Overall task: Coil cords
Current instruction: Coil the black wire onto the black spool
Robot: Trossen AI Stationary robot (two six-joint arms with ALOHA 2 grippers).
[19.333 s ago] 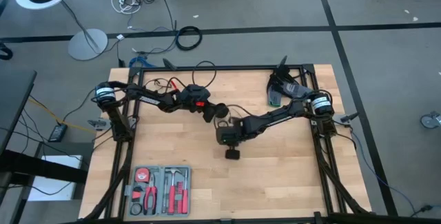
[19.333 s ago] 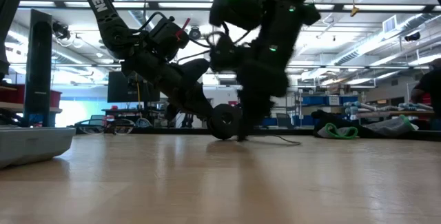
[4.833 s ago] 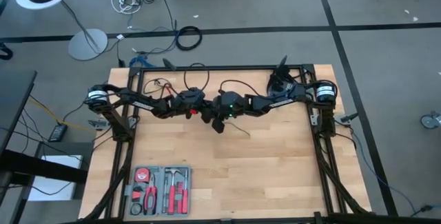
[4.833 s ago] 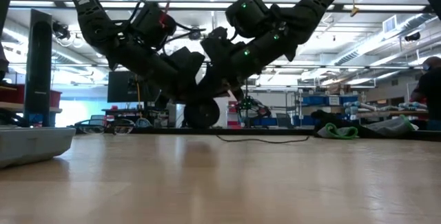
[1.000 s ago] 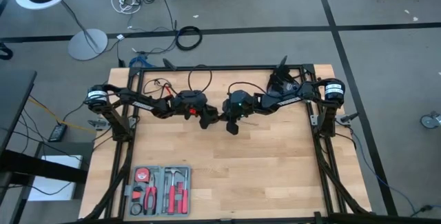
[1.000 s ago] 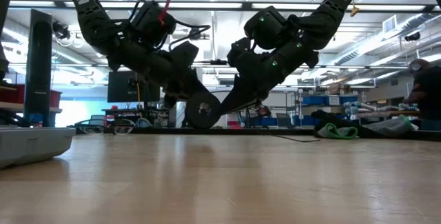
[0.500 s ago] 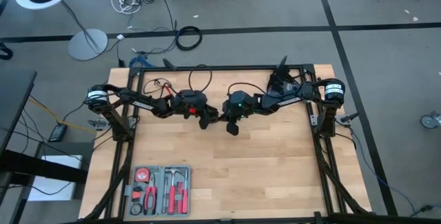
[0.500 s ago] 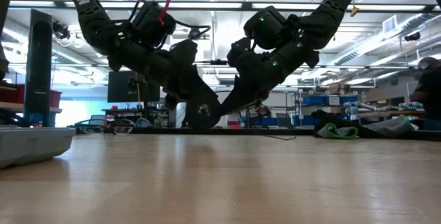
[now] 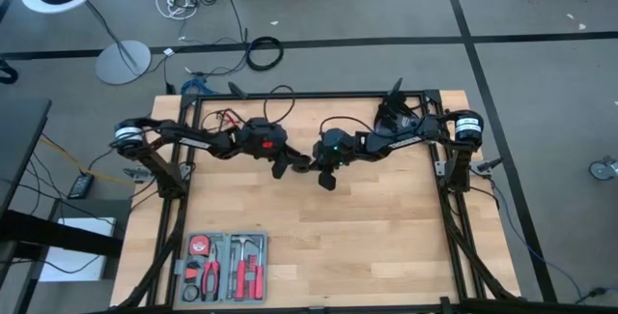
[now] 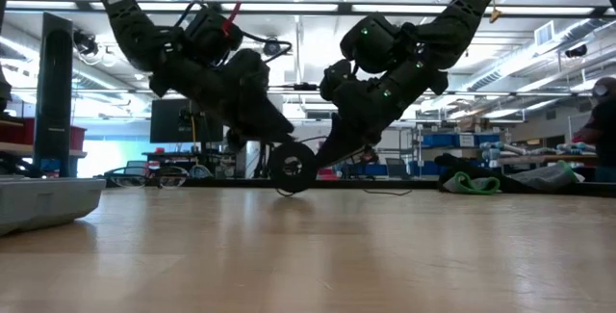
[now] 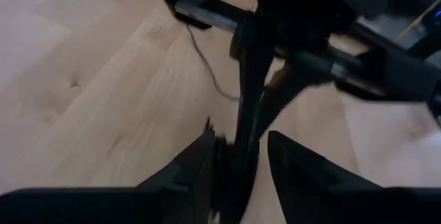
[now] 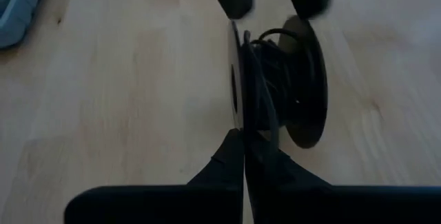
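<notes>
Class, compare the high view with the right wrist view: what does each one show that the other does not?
Only the high view shows the whole tool tray at the table's near edge and both arms meeting mid-table. Only the right wrist view shows the right tool shut on the cord wound between two round black discs. Both show the wooden tabletop.

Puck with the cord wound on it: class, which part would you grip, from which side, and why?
Probably a thin disc rim, pinched across its flat faces. The puck stands on edge on the table, cord filling the groove between its discs, so come edge-on at the rim, as the right gripper does; the left gripper straddles the opposite rim, open.
</notes>
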